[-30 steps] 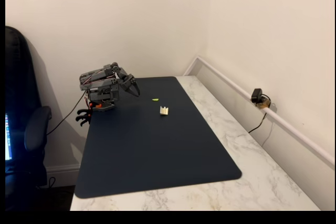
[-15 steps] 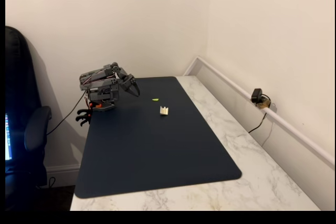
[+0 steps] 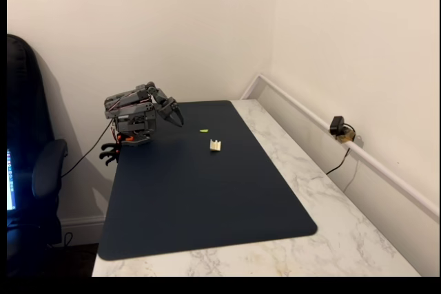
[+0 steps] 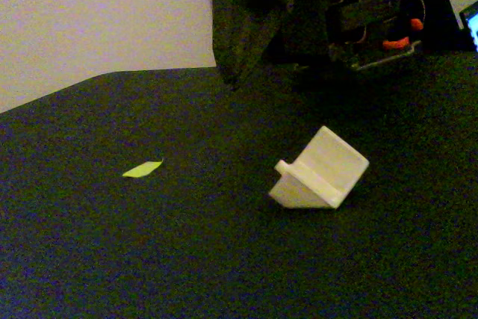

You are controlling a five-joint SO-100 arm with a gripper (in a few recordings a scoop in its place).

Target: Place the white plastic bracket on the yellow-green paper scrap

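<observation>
— Hand [image 3: 176, 116] first: what do we see of it?
— We see it folded in with the dark arm [image 3: 134, 111] at the far left corner of the navy mat [image 3: 200, 197], tips pointing down toward the mat, holding nothing. Whether the fingers are spread or pressed together we cannot tell at this size.
— And the white plastic bracket [image 3: 216, 145]?
— We find it lying on the mat, well apart from the hand, tipped on its side in the close fixed view [image 4: 320, 169].
— The yellow-green paper scrap [image 3: 204, 130]?
— We see it flat on the mat near the bracket, not touching it [image 4: 142, 169], between bracket and hand.
— Beyond that?
— We note the marble desk [image 3: 331, 218] under the mat and a black chair [image 3: 31, 170] at the left.
</observation>
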